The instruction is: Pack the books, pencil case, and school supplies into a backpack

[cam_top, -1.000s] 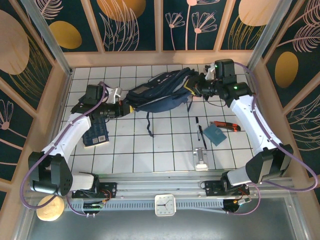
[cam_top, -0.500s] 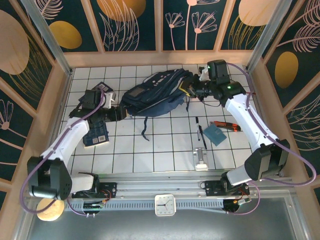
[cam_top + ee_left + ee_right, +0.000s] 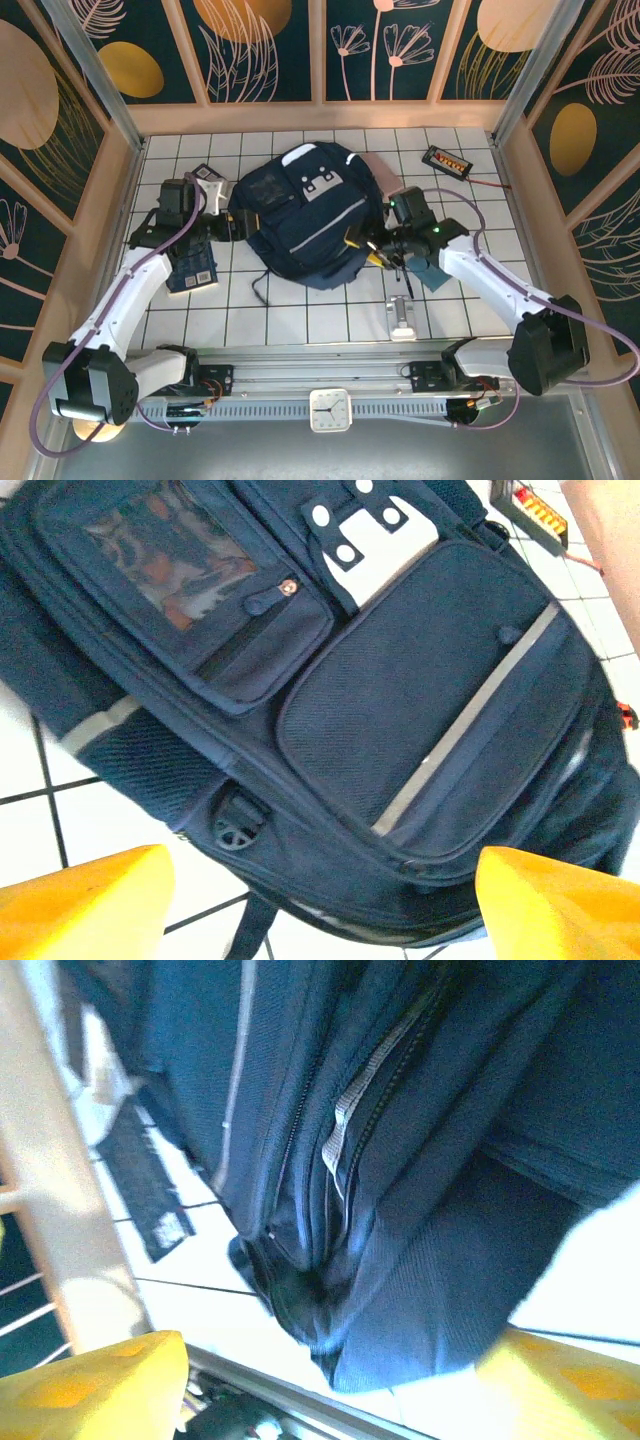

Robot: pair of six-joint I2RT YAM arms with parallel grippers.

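Where the backpack [image 3: 310, 215] hung bunched between both arms a second ago, it now lies flat, front up, mid-bench [image 3: 300, 320]. The left gripper [image 3: 232, 226] has let go: jaws wide, empty, just beside the backpack's left edge. The right gripper [image 3: 366, 250] is also spread wide and holds nothing; it has come down from the far side to the backpack's right edge. The black book [image 3: 190, 268] is partly under the left arm. The teal notebook [image 3: 436, 275] is partly hidden by the right arm.

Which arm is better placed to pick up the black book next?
Probably left. The black book lies beside the left arm, close to the open left gripper; the right gripper is on the opposite side of the backpack.
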